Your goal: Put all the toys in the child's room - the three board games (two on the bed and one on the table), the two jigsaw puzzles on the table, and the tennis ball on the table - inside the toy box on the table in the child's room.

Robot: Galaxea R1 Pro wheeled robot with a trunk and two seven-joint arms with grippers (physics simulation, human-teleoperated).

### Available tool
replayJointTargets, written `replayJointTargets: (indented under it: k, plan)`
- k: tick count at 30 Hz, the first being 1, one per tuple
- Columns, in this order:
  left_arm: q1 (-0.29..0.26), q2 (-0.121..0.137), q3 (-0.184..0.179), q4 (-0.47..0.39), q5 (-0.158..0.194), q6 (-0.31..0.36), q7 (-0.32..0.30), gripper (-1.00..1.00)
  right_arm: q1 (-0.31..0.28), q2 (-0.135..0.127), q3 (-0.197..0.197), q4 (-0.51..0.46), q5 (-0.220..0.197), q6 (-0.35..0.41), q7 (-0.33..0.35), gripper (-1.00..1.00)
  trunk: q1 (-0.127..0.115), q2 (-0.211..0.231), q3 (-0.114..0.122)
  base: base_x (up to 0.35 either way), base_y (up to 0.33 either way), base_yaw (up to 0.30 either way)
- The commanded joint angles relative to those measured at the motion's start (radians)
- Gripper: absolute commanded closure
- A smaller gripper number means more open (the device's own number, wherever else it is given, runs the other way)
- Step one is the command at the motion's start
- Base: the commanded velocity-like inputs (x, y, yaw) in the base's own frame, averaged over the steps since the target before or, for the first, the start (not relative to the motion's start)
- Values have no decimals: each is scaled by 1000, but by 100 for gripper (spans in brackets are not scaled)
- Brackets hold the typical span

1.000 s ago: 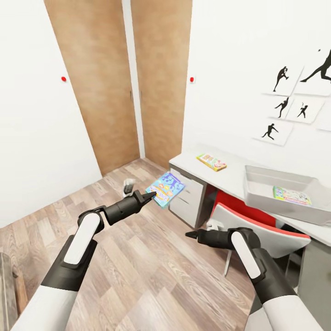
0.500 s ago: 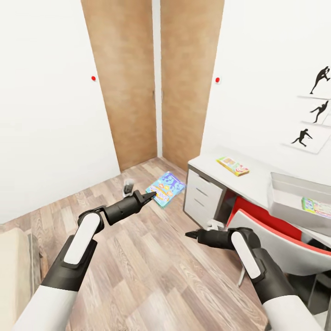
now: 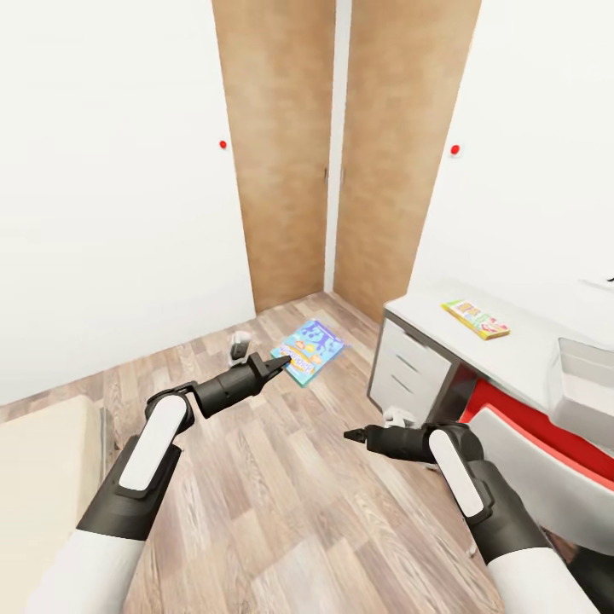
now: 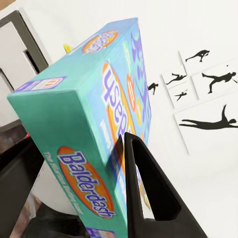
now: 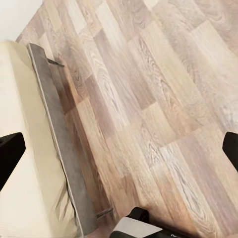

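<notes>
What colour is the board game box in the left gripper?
Teal-blue box with an orange "Balderdash" logo and purple lettering; clearest in the left wrist view, pinched by the left gripper.

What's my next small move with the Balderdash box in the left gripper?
Probably turn the base left, away from the toy box. The left gripper holds the Balderdash box over the floor, and the bin sits at the head view's right edge on the table.

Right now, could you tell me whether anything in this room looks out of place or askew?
Nothing looks spilled or damaged. The light-blue board game is tilted in the air only because the left gripper holds it; the slim game lies flat on the table.
</notes>
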Motion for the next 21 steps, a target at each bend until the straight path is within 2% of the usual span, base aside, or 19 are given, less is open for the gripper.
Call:
replayJointTargets:
  k: [1, 12, 21]
  plan:
    - [-1, 0, -1, 0, 1, 2, -5, 100, -1, -1, 0, -1, 10, 3, 10, -100, 1, -2, -2, 0, 0, 279]
    - [-1, -1, -2, -1, 1, 2, -6, 100, -1, -2, 0, -1, 10, 3, 10, -100, 1, -2, -2, 0, 0, 255]
    - [-1, 0, -2, -1, 1, 3, -8, 100, 2, -5, 0, -1, 10, 1, 13, -100, 1, -2, -2, 70, 0, 76]
